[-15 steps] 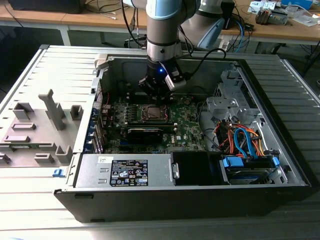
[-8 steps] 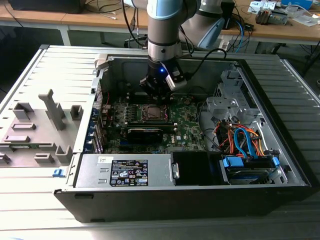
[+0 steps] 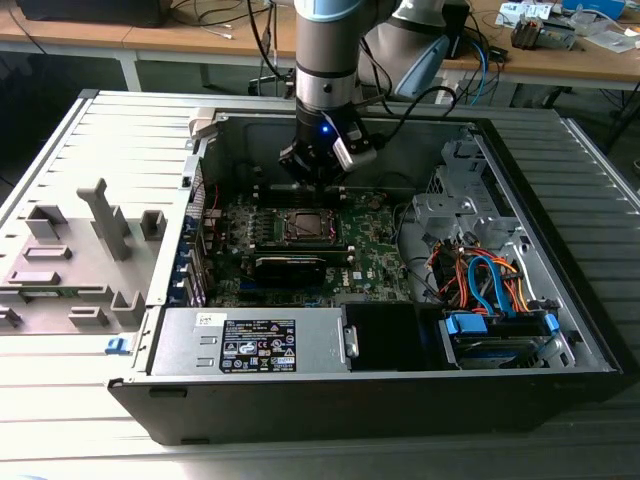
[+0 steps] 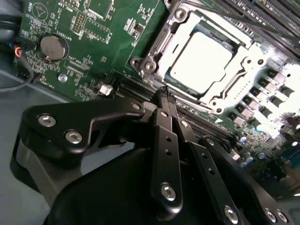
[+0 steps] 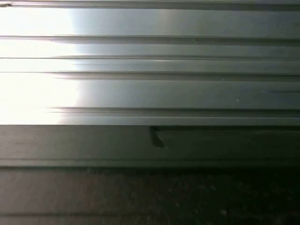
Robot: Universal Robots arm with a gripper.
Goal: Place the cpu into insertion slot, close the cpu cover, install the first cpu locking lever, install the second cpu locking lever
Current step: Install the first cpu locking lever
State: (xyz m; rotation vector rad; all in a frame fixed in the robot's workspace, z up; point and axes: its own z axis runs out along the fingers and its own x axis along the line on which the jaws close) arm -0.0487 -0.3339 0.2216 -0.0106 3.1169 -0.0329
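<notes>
The cpu [image 4: 201,58] lies flat in the insertion slot [image 4: 149,65] on the green board, its silvery top showing through the window of the cpu cover [image 4: 220,96]. The cover lies down over the chip. My gripper [image 4: 165,92] hovers just beside one edge of the socket, its black fingers [image 4: 164,140] pressed together with nothing between them. In the exterior view the gripper [image 3: 315,185] hangs inside the open computer case, just behind the insertion slot [image 3: 305,225]. How the locking levers stand I cannot tell.
A grey power supply [image 3: 250,345] fills the case's front, with a drive bay and blue and orange cables [image 3: 490,285] on the exterior view's right. A grey fixture tray [image 3: 70,260] sits outside on the left. A coin battery [image 4: 50,47] lies on the board. Ribbed grey metal [image 5: 150,93] faces the first wrist view.
</notes>
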